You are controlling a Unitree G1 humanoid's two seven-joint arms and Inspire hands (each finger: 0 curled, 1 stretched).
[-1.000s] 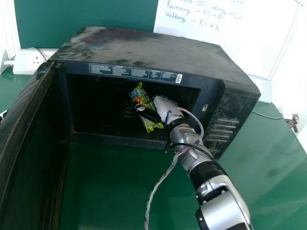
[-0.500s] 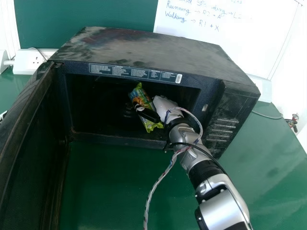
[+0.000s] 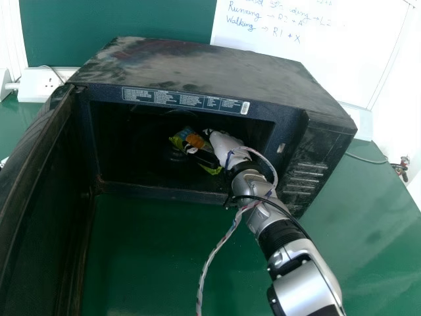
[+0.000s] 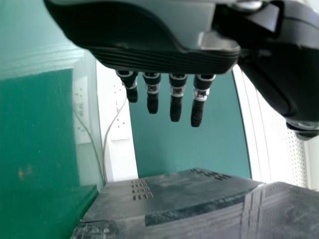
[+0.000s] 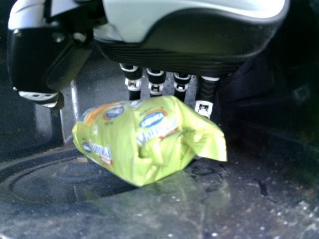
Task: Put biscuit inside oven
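My right hand (image 3: 225, 145) is inside the oven cavity, beside the biscuit packet (image 3: 195, 140). In the right wrist view, the yellow-green packet (image 5: 154, 142) is low over the oven floor by the turntable; whether it rests fully on the floor I cannot tell. The right hand (image 5: 174, 55) is open, its straight fingers behind the packet and its thumb apart from it. The black oven (image 3: 197, 62) stands with its door (image 3: 39, 197) swung open to the left. My left hand (image 4: 159, 57) is outside, left of the oven's open door, with straight fingers.
The oven's side walls and front rim (image 3: 158, 191) surround the right hand closely. A loose cable (image 3: 214, 253) hangs from the right forearm over the green table (image 3: 151, 263). A whiteboard (image 3: 316, 59) and a socket box (image 3: 46, 84) stand behind.
The packet has tipped and turned, its far end dropping lower and to the left in the cavity. The right hand has shifted only slightly, and the oven has stayed still.
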